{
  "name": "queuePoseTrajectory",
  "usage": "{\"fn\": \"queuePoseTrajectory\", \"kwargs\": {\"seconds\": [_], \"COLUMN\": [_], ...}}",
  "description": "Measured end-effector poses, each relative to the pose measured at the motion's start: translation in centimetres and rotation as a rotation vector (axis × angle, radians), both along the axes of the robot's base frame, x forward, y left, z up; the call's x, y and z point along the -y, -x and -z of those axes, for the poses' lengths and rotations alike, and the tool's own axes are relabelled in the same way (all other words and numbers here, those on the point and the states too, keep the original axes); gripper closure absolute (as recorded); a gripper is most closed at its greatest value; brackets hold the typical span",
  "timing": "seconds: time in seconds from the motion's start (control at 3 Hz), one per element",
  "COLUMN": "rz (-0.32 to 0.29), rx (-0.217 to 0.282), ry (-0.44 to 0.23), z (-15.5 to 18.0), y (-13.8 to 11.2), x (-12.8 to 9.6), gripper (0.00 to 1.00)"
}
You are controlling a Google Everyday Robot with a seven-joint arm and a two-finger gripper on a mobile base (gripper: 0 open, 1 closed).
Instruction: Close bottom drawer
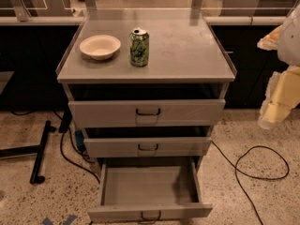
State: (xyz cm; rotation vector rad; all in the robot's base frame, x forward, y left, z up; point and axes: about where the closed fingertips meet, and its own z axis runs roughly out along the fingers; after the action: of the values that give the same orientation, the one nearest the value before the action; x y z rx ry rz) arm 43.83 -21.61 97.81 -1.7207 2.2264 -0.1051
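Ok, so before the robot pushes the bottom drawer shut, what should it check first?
1. Bottom drawer is open and needs a push: ok, it is pulled far out.
2. Nothing inside that could jam: ok, the tray looks empty.
3. Drawer front and handle free to reach: ok, nothing stands in front of them.
4. Gripper lined up with the drawer front: not ok, it hangs off to the right, well above the drawers.
5. Cable out of the drawer's way: ok, it loops on the floor to the right.
6. Can on top is steady: ok, it stands upright, back from the edge.
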Motion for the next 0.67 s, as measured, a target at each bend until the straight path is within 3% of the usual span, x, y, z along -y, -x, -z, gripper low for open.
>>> {"fn": "queuePoseTrajectory", "kwargs": {"seconds": [0.67], "rz": [-0.02], "rx": [-0.008], "ry": [-0.008], "z": [2.0], "y": [-0.4], "x": [-0.3], "gripper": [0.0]}}
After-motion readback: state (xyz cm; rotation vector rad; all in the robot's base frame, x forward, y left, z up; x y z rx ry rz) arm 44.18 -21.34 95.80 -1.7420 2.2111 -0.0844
